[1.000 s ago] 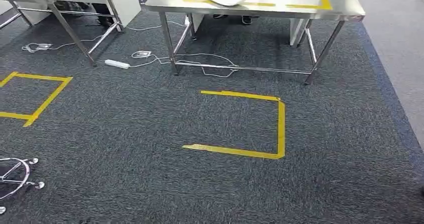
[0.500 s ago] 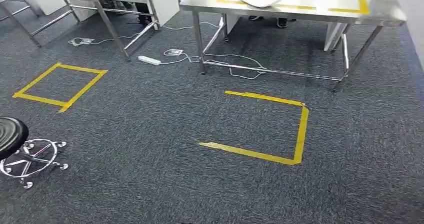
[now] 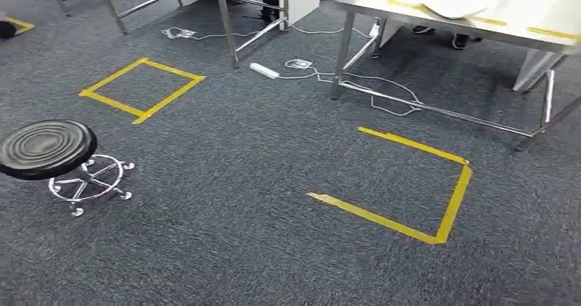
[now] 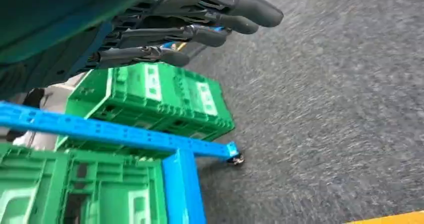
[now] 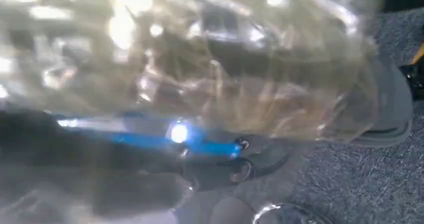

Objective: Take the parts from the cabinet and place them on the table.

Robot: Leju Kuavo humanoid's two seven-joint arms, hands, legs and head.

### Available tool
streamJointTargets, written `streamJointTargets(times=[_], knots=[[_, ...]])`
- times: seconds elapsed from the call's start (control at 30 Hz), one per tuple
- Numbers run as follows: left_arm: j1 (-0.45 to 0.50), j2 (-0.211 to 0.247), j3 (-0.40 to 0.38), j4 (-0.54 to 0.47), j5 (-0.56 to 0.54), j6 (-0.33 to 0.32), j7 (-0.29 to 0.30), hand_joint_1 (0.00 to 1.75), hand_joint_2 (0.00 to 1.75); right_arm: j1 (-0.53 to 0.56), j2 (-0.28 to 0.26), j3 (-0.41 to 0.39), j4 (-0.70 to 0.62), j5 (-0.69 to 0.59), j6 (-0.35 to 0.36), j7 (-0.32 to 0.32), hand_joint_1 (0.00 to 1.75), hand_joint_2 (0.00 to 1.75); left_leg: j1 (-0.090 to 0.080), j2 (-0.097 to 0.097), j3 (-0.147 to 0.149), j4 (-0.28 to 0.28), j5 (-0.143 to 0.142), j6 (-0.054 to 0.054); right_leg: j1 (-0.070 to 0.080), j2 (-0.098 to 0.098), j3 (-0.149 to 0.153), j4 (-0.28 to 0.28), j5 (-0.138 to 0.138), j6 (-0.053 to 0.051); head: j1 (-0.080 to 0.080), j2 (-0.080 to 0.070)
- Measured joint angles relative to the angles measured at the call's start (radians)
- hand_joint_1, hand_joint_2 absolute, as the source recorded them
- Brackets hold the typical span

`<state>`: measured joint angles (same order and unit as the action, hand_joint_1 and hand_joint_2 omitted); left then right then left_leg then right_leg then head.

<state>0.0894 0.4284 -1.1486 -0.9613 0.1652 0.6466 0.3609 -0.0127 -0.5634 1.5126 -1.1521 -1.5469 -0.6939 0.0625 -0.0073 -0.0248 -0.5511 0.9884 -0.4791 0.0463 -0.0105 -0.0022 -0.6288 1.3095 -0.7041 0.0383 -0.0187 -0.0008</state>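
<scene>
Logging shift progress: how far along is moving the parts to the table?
Done: a white sheet-like item already lies on the table. In hand: the right hand holds a clear bag; the left hand holds nothing. Left: setting the bag on the table.

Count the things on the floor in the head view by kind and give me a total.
Yellow tape squares: 2
Stools: 1
Power strips: 3
Total: 6
</scene>
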Motion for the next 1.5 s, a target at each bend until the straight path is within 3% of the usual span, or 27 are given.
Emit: streamJointTargets(times=[0.03, 0.1, 0.13, 0.17, 0.23, 0.3, 0.33, 0.4, 0.47, 0.5, 0.53, 0.6, 0.63, 0.67, 0.83, 0.9, 0.93, 1.0, 1.07, 1.13, 1.17, 1.2, 1.33, 1.37, 1.4, 1.43, 1.5], knots=[[0.002, 0.000, -0.001, 0.000, 0.000, 0.000, 0.000, 0.00, 0.00, 0.001, 0.001, 0.000, 0.001, 0.000, 0.000, 0.000, 0.00, 0.00, -0.002, -0.016, 0.001, 0.000, 0.001, 0.001, 0.000, 0.000, 0.004, -0.021, 0.032, -0.004, 0.000, 0.000], [0.001, 0.000, -0.005, 0.000, 0.007, 0.000, 0.000, 0.00, 0.00, 0.001, 0.001, 0.000, 0.002, 0.000, 0.000, 0.000, 0.00, 0.00, -0.006, -0.045, 0.005, 0.001, 0.002, 0.000, 0.001, 0.011, 0.067, -0.174, 0.131, -0.013, 0.000, 0.000], [0.000, 0.000, -0.008, 0.000, 0.012, 0.000, 0.000, 0.00, 0.00, 0.001, 0.001, 0.000, 0.002, 0.000, 0.000, 0.000, 0.00, 0.00, -0.006, -0.059, 0.006, 0.001, 0.003, -0.002, 0.001, 0.043, 0.110, -0.270, 0.179, -0.020, 0.000, 0.000], [-0.001, -0.002, -0.011, 0.001, 0.016, 0.000, -0.001, 0.00, 0.00, 0.000, 0.001, 0.000, 0.003, 0.000, 0.000, 0.000, 0.00, 0.00, -0.006, -0.068, 0.003, 0.001, 0.005, -0.005, -0.001, 0.103, 0.126, -0.308, 0.172, -0.026, -0.001, 0.000], [-0.007, -0.002, -0.016, 0.002, 0.037, 0.000, -0.007, 0.00, 0.00, 0.001, 0.001, 0.000, 0.005, 0.000, 0.000, -0.014, 0.00, 0.00, -0.002, -0.094, -0.012, 0.004, 0.012, -0.018, 0.001, 0.091, 0.137, -0.331, 0.170, -0.025, -0.002, 0.000], [-0.006, -0.004, -0.022, 0.007, 0.075, 0.000, -0.027, 0.00, 0.00, -0.001, 0.001, 0.000, 0.006, 0.000, 0.002, -0.013, 0.00, 0.00, 0.001, -0.122, -0.019, 0.002, 0.021, -0.033, 0.003, 0.067, 0.141, -0.335, 0.178, -0.034, -0.001, 0.000], [-0.007, -0.002, -0.025, 0.011, 0.093, 0.000, -0.036, 0.00, 0.00, 0.000, 0.004, 0.000, 0.006, 0.000, 0.003, -0.010, 0.00, 0.00, 0.003, -0.118, -0.019, 0.010, 0.013, -0.034, -0.007, 0.050, 0.146, -0.347, 0.185, -0.040, 0.000, 0.000], [-0.012, -0.003, -0.030, 0.018, 0.121, 0.000, -0.053, 0.00, 0.00, 0.002, 0.004, 0.000, 0.008, 0.000, 0.003, -0.011, 0.00, 0.00, 0.001, -0.020, -0.066, 0.104, -0.056, -0.047, -0.004, 0.021, 0.149, -0.351, 0.185, -0.045, -0.012, 0.000], [-0.021, -0.009, -0.037, 0.029, 0.147, 0.000, -0.078, 0.00, 0.00, 0.006, 0.005, 0.000, 0.008, 0.000, 0.003, -0.012, 0.00, 0.00, 0.008, 0.010, -0.137, 0.257, -0.125, -0.060, -0.003, -0.015, 0.148, -0.350, 0.182, -0.047, -0.011, 0.000], [-0.024, -0.013, -0.042, 0.036, 0.160, 0.000, -0.091, 0.00, 0.00, 0.007, 0.005, 0.000, 0.009, 0.000, 0.001, -0.012, 0.00, 0.00, 0.013, 0.014, -0.158, 0.304, -0.136, -0.064, -0.003, -0.031, 0.139, -0.350, 0.180, -0.046, -0.011, 0.000], [-0.022, -0.017, -0.044, 0.043, 0.171, 0.000, -0.100, 0.00, 0.00, 0.007, 0.005, 0.000, 0.010, 0.000, 0.001, -0.012, 0.00, 0.00, 0.018, 0.017, -0.153, 0.301, -0.122, -0.068, -0.003, -0.046, 0.141, -0.350, 0.177, -0.045, -0.012, 0.000], [-0.021, -0.021, -0.048, 0.058, 0.191, 0.000, -0.114, 0.00, 0.00, 0.007, 0.006, 0.000, 0.012, 0.000, 0.000, -0.012, 0.00, 0.00, 0.026, 0.028, -0.084, 0.179, -0.050, -0.073, -0.004, -0.072, 0.148, -0.349, 0.171, -0.040, -0.011, 0.000], [-0.022, -0.023, -0.050, 0.064, 0.197, 0.000, -0.119, 0.00, 0.00, 0.007, 0.006, 0.000, 0.012, 0.000, 0.000, -0.012, 0.00, 0.00, 0.028, 0.050, -0.027, 0.082, -0.012, -0.075, -0.005, -0.085, 0.154, -0.349, 0.166, -0.034, -0.012, 0.000], [-0.025, -0.027, -0.051, 0.068, 0.203, 0.000, -0.123, 0.00, 0.00, 0.006, 0.006, 0.000, 0.012, 0.000, -0.002, -0.012, 0.00, 0.00, 0.025, 0.111, 0.012, 0.013, -0.015, -0.076, 0.000, -0.096, 0.169, -0.348, 0.161, -0.025, -0.013, 0.000], [-0.031, -0.035, -0.073, 0.089, 0.233, -0.003, -0.137, 0.00, 0.00, -0.005, 0.006, 0.000, 0.016, 0.000, -0.003, -0.012, 0.00, 0.00, 0.018, 0.056, 0.006, 0.007, -0.007, -0.032, -0.002, -0.137, 0.179, -0.348, 0.146, 0.006, -0.006, 0.000], [-0.032, -0.037, -0.077, 0.096, 0.245, -0.003, -0.142, 0.00, 0.00, -0.006, 0.006, 0.000, 0.016, 0.000, -0.003, -0.010, 0.00, 0.00, 0.019, 0.039, 0.003, 0.006, -0.006, -0.019, -0.007, -0.038, 0.141, -0.264, 0.086, 0.008, 0.002, 0.000], [-0.038, -0.037, -0.081, 0.099, 0.248, -0.004, -0.145, 0.00, 0.00, -0.004, 0.006, 0.000, 0.017, 0.000, -0.003, -0.013, 0.00, 0.00, 0.016, 0.026, 0.000, 0.006, -0.006, -0.015, -0.007, -0.014, 0.098, -0.176, 0.046, 0.007, 0.003, 0.000], [-0.043, -0.041, -0.091, 0.105, 0.253, -0.005, -0.148, 0.00, 0.00, -0.002, 0.007, 0.003, 0.019, 0.000, -0.002, -0.012, 0.00, 0.00, 0.011, 0.000, -0.002, 0.007, -0.005, -0.012, -0.006, 0.000, 0.011, -0.015, -0.003, 0.003, 0.004, 0.000], [-0.045, -0.044, -0.099, 0.113, 0.265, -0.006, -0.151, 0.00, 0.00, -0.001, 0.008, 0.006, 0.020, 0.000, 0.006, -0.011, 0.00, 0.00, 0.008, -0.030, 0.002, 0.007, -0.005, -0.012, -0.003, 0.001, 0.004, -0.038, 0.051, -0.004, 0.004, 0.000], [-0.049, -0.046, -0.108, 0.118, 0.273, -0.006, -0.156, 0.00, 0.00, -0.002, 0.008, 0.007, 0.021, 0.000, 0.014, -0.009, 0.00, 0.00, 0.006, -0.059, 0.007, 0.007, -0.005, -0.012, -0.002, 0.024, 0.073, -0.211, 0.158, -0.012, 0.004, 0.000], [-0.051, -0.048, -0.113, 0.121, 0.274, -0.007, -0.158, 0.00, 0.00, -0.001, 0.008, 0.007, 0.022, 0.000, 0.017, -0.010, 0.00, 0.00, 0.008, -0.071, 0.007, 0.007, -0.006, -0.013, -0.003, 0.075, 0.103, -0.287, 0.187, -0.017, 0.004, 0.000], [-0.056, -0.049, -0.116, 0.123, 0.280, -0.008, -0.159, 0.00, 0.00, -0.001, 0.008, 0.007, 0.025, 0.000, 0.018, -0.011, 0.00, 0.00, 0.002, -0.084, 0.001, 0.012, -0.006, -0.018, -0.009, 0.120, 0.109, -0.307, 0.176, -0.020, 0.002, 0.000], [-0.059, -0.052, -0.127, 0.131, 0.285, -0.010, -0.163, 0.00, 0.00, -0.004, 0.009, 0.010, 0.028, 0.000, 0.020, -0.021, 0.00, 0.00, 0.015, -0.142, -0.019, 0.010, 0.007, -0.049, -0.003, 0.071, 0.128, -0.327, 0.178, -0.032, 0.002, 0.000], [-0.059, -0.054, -0.130, 0.133, 0.287, -0.010, -0.163, 0.00, 0.00, -0.005, 0.009, 0.010, 0.028, 0.000, 0.020, -0.019, 0.00, 0.00, 0.015, -0.103, -0.022, 0.026, -0.008, -0.048, -0.006, 0.054, 0.133, -0.334, 0.182, -0.037, 0.001, 0.000], [-0.061, -0.053, -0.133, 0.134, 0.288, -0.010, -0.163, 0.00, 0.00, -0.003, 0.009, 0.010, 0.029, 0.000, 0.020, -0.019, 0.00, 0.00, 0.010, -0.036, -0.047, 0.078, -0.046, -0.053, -0.005, 0.038, 0.137, -0.338, 0.182, -0.043, -0.004, 0.000], [-0.065, -0.053, -0.133, 0.135, 0.291, -0.010, -0.163, 0.00, 0.00, -0.001, 0.009, 0.011, 0.030, 0.000, 0.019, -0.021, 0.00, 0.00, 0.011, -0.006, -0.083, 0.149, -0.086, -0.059, -0.003, 0.021, 0.137, -0.338, 0.181, -0.045, -0.005, 0.000], [-0.069, -0.056, -0.136, 0.138, 0.291, -0.011, -0.163, 0.00, 0.00, 0.000, 0.010, 0.014, 0.031, 0.000, 0.019, -0.021, 0.00, 0.00, 0.017, 0.013, -0.157, 0.301, -0.147, -0.067, -0.001, -0.016, 0.137, -0.337, 0.177, -0.048, -0.005, 0.000]])
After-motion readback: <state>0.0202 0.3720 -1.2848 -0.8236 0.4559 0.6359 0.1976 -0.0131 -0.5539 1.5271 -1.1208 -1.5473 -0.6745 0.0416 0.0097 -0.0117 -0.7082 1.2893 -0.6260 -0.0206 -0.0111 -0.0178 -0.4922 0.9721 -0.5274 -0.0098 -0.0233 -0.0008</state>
